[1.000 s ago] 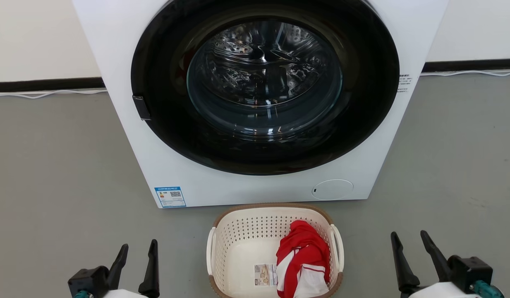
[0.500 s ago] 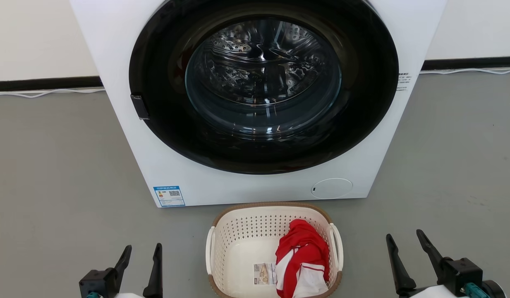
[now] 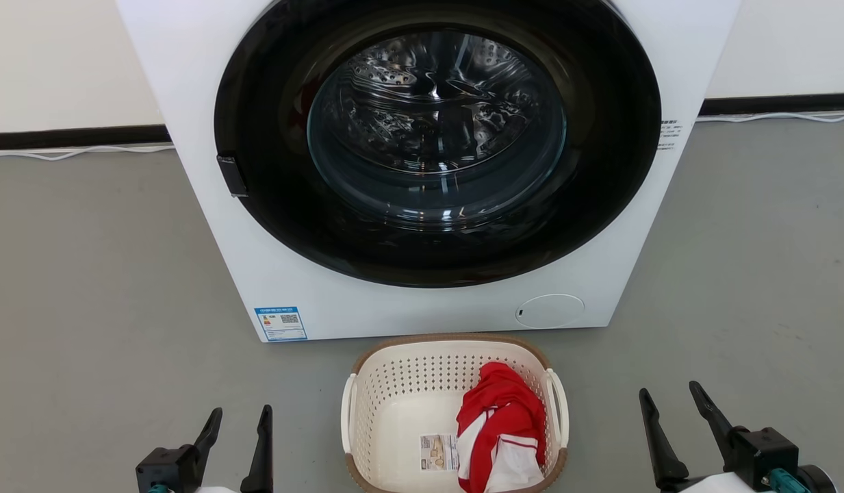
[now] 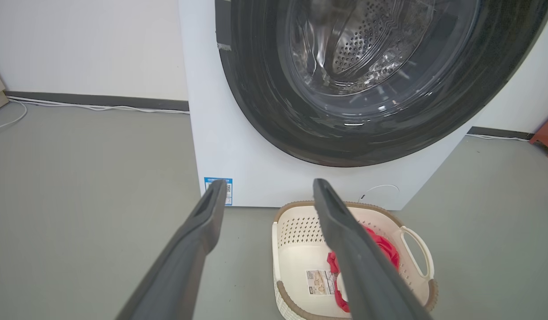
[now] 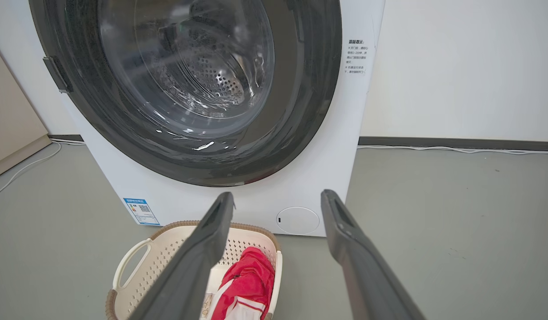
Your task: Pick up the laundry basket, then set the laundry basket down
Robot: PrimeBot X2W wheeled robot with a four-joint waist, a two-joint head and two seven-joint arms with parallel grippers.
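The laundry basket [image 3: 401, 383] stands on the grey floor just before the washing machine. It is cream-white and perforated, with a brown rim, white side loop handles and a paper label inside. A red and white garment [image 3: 500, 424] lies in its right half. My left gripper [image 3: 240, 414] is open, off to the basket's left. My right gripper [image 3: 671, 394] is open, off to its right. Neither touches the basket. The left wrist view has the basket [image 4: 296, 231] beyond my open left gripper [image 4: 267, 186]; the right wrist view has the basket [image 5: 167, 249] beside my open right gripper [image 5: 278, 198].
A white front-loading washing machine [image 3: 209, 82] with a dark round door [image 3: 435, 137] rises close behind the basket. Bare grey floor [image 3: 86, 274] spreads to both sides. A dark skirting with a white cable [image 3: 72, 154] runs along the wall.
My left gripper has shifted right, nearer the basket, and sunk a little in the head view. The right gripper moved slightly left. The basket has not moved.
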